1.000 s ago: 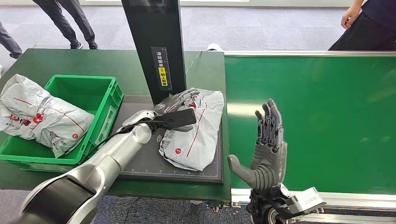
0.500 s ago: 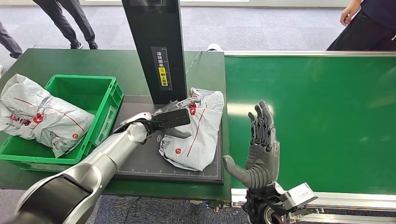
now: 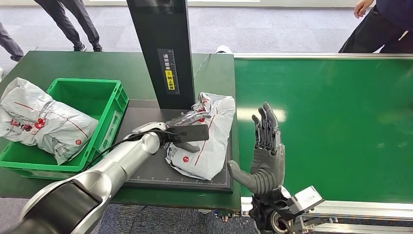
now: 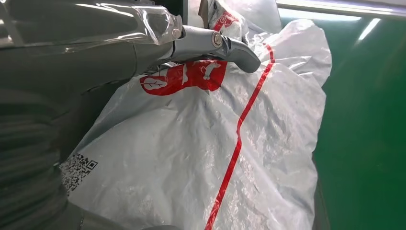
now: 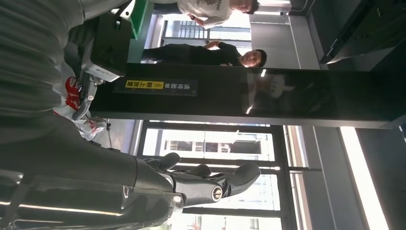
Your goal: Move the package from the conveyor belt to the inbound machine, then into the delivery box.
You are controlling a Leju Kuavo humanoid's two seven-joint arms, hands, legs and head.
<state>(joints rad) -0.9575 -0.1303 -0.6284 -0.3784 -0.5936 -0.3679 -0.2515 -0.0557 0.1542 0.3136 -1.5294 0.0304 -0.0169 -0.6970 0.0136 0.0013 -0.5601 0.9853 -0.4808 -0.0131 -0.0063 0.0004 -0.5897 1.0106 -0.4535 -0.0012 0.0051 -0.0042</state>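
- conveyor belt [image 3: 341, 126]: green, takes the 3 o'clock half.
- inbound machine [image 3: 146, 170]: dark platform at centre, black post [image 3: 160, 48] at 12.
- green delivery box [image 3: 83, 105]: 9 o'clock, white bag [image 3: 39, 119] across its rim.
- package [image 3: 207, 139]: white, red-striped, on the platform.
- left hand [image 3: 187, 132]: on the package; grasp cannot be told.
- right hand [image 3: 265, 156]: upright over the belt edge, fingers straight, slightly apart, holding nothing.

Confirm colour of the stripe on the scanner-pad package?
Red stripe on white package; left wrist view.

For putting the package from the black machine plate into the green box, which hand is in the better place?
The left hand. It already rests on the package on the plate, next to the green box. The right hand is open and upright over the conveyor belt, farther from the box.
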